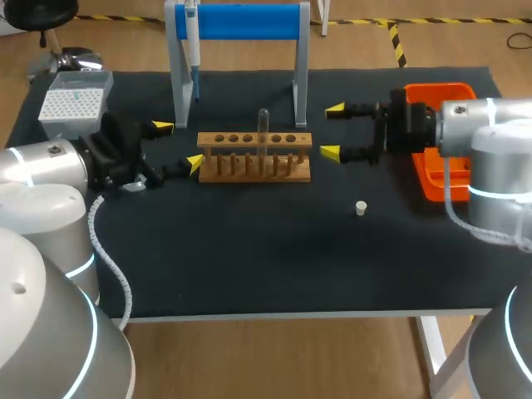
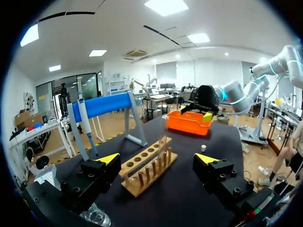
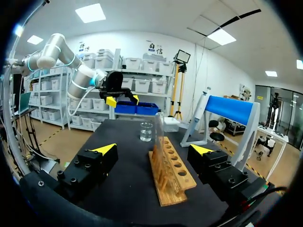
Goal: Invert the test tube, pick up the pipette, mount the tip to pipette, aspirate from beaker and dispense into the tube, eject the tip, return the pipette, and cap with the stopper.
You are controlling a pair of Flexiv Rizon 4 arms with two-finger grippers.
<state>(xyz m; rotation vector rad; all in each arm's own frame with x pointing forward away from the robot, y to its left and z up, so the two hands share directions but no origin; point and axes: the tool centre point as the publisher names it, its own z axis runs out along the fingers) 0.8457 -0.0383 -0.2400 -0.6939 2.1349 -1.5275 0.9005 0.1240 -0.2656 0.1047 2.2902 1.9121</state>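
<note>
Two grippers flank a wooden rack (image 1: 253, 158) in the head view, on a dark table (image 1: 249, 266). Your left gripper (image 1: 177, 145) sits just beside the rack's left end, fingers spread wide and empty. Your right gripper (image 1: 332, 130) is near the right end, equally wide, holding nothing. The tube (image 1: 263, 125) stands upright in the rack, its upper part rising clear of the wood. A small white stopper (image 1: 361, 208) lies apart from the rack, toward the table's front edge. The pipette (image 1: 191, 46) hangs on a blue stand (image 1: 241, 21) behind the rack.

In the left wrist view, the rack (image 2: 147, 165) lies ahead of the wide-open left gripper (image 2: 157, 160). The tube is too faint to pick out here.

In the right wrist view, the tube (image 3: 159, 126) rises from the rack ahead of the open right gripper (image 3: 154, 150), with the beaker (image 3: 146, 131) beyond it.

Expect the tube to be light, stiff, smooth and brittle, likely glass. Take it on the bare stretch above the rack, squeezing gently, since it could slip or crack.
</note>
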